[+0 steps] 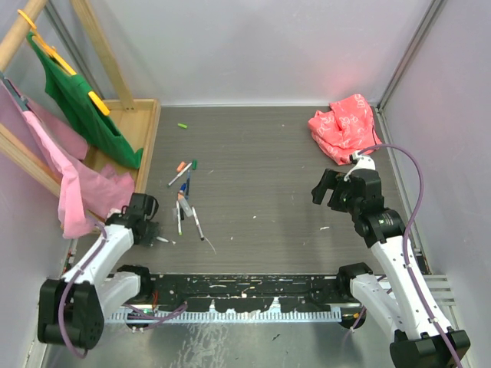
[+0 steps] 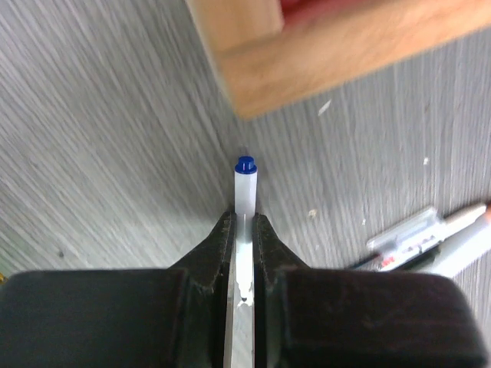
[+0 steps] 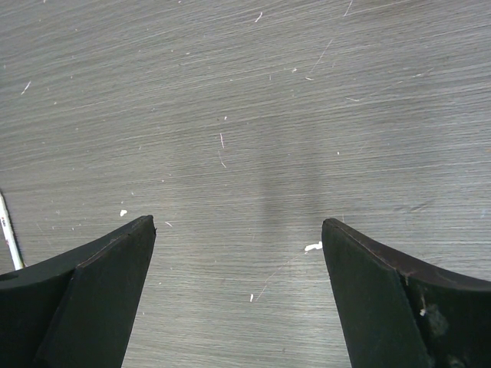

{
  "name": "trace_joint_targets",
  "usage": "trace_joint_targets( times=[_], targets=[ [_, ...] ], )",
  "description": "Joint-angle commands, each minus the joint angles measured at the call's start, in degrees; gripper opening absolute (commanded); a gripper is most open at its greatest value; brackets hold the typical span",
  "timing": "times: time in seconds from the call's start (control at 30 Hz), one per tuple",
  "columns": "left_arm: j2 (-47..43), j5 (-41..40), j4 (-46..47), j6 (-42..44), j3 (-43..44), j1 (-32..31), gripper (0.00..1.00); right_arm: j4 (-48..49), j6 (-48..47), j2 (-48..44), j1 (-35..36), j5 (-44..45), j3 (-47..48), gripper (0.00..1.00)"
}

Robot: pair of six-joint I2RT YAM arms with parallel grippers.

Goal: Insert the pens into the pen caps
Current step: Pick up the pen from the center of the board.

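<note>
**Two-arm rig at a grey table, one pen gripped on the left**

The table [image 1: 268,153] has a grey wood-grain top marked with white specks and scratches, and pale walls [image 1: 230,46] enclose it on three sides. A wooden rack [image 1: 115,84] fills the far left corner, hung with a green cloth [image 1: 77,100] and a pink cloth [image 1: 73,184]. A crumpled red plastic bag [image 1: 345,126] lies in the far right corner.

The left end effector [image 2: 244,222] sits low over the table near the left edge, beside the foot of the rack. It is clenched on a white pen with a blue tip [image 2: 244,184]. The barrel runs between the fingers and the blue tip projects beyond them towards the rack's base.

The loose pens [image 1: 186,195] lie scattered left of the table's centre, just beside this end effector on its right. A single green cap [image 1: 182,125] lies apart from them, close to the far edge.

The right end effector [image 3: 238,230] hangs over bare table towards the right edge, well apart from the pens. Its fingers are spread wide and grasp nothing.
</note>
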Motion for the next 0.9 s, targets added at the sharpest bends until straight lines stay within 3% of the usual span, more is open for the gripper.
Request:
trace_joint_targets(
  times=[0.0, 0.27, 0.4, 0.53, 0.67, 0.87],
  targets=[
    [-8.1, 10.8, -3.6, 1.5, -2.0, -0.1, 0.0, 2.5, -0.8, 0.2, -0.2, 0.1, 1.6, 0.95],
    [-20.0, 20.0, -3.5, 3.7, -2.2, -2.2, 0.0, 2.4, -0.8, 0.9, -0.2, -1.1, 3.4, 0.95],
    [-19.0, 17.2, -2.5, 1.9, 1.4, -11.6, 0.0, 2.5, 1.2, 0.8, -0.2, -1.2, 3.6, 0.95],
    [-13.9, 10.1, 2.8, -2.3, 4.7, -25.3, 0.0, 1.5, 1.1, 0.5, -0.2, -0.7, 3.9, 0.95],
    [-3.2, 3.0, 7.1, -3.7, 11.2, -38.0, 0.0, -0.8, -1.3, 0.8, -0.2, -2.9, 6.0, 0.96],
    [12.0, -1.1, 15.1, 4.4, 24.3, -49.0, 0.0, -2.3, -3.9, -1.1, -0.2, -8.6, 6.8, 0.97]
  ],
)
